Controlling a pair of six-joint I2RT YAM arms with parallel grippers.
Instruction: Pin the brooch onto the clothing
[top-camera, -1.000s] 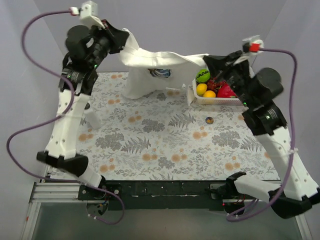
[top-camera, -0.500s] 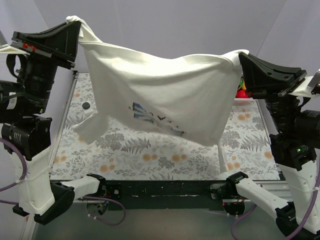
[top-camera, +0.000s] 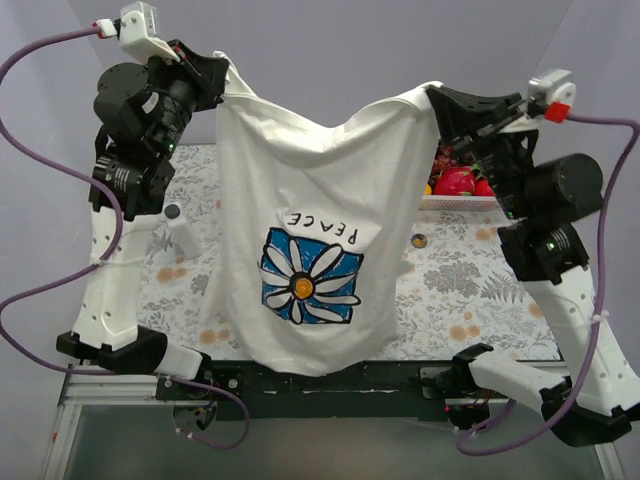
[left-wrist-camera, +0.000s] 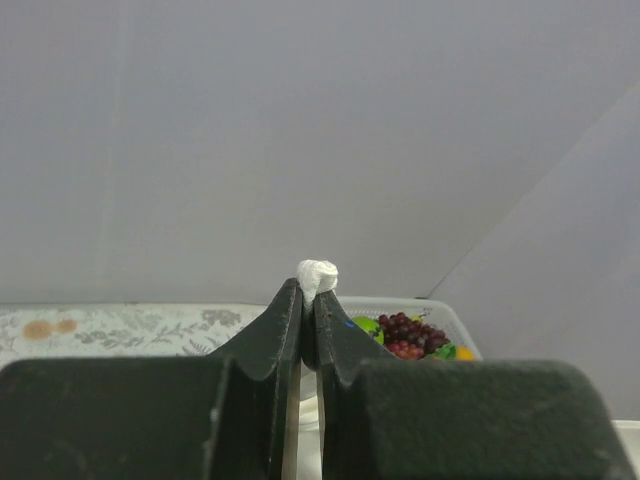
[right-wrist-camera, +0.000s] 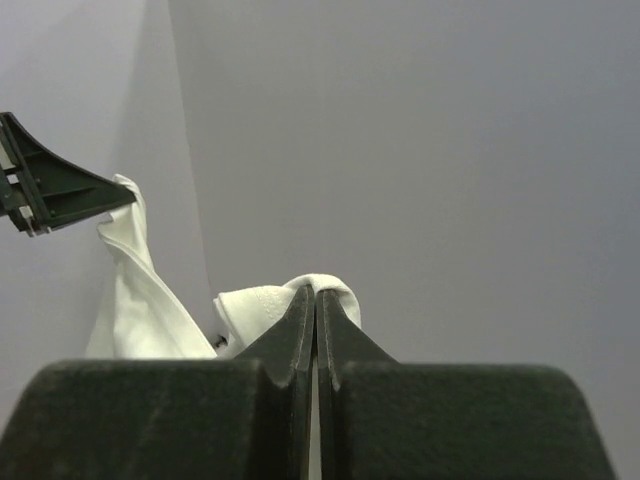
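At T-shirt (top-camera: 300, 250) hem corners: left gripper (top-camera: 213, 72) and right gripper (top-camera: 437, 95) both clamped tight on fabric, shirt hangs spread, printed front out. Right of shirt: brooch (top-camera: 173, 212), untouched. Step looks like spreading shirt. Next likely: lay shirt flat, free one gripper, fetch brooch.

The T-shirt (top-camera: 310, 200) hung over the surface (top-camera: 470, 290), its hem corners pinched in the left hand (top-camera: 218, 72) at the far left and the right hand (top-camera: 432, 92) at the far right, its collar end down by the near edge. A white bottle with a dark cap was on the surface just left of the shirt. Right of the shirt lay the brooch. Behind that, under the right hand, stood a basket (top-camera: 460, 202) with fruit (top-camera: 455, 181) in it.
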